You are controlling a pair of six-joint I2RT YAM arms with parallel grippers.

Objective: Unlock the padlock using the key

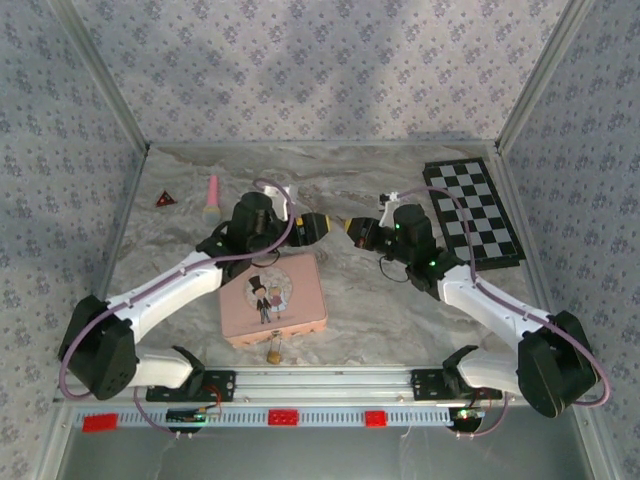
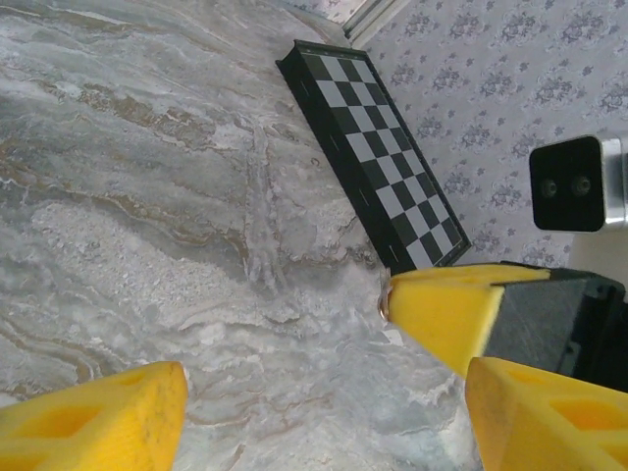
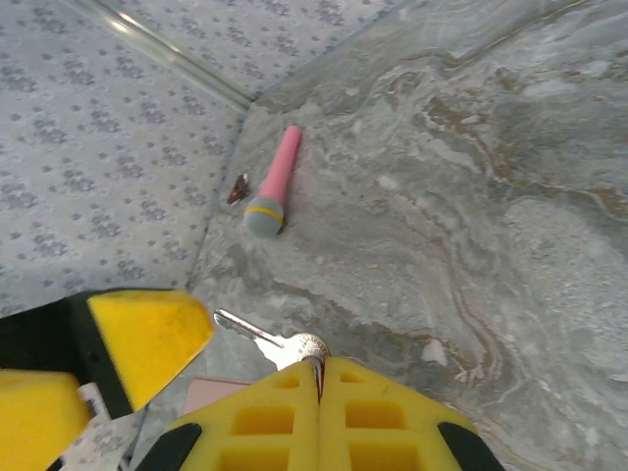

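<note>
While the right gripper (image 3: 319, 373) pinches the key (image 3: 263, 337) (blade poking out), the left gripper (image 2: 324, 420) gapes.

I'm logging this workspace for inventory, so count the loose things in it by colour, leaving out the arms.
Pink: 2, tin and stick
Black-and-white: 1, chessboard
Red: 1, triangle
Metal: 2, padlock, and key in the right claw
Total: 6

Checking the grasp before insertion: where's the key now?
Right wrist view: the key is pinched at its head by the right gripper, mid-table, with its blade pointing at a finger of the left gripper.
</note>
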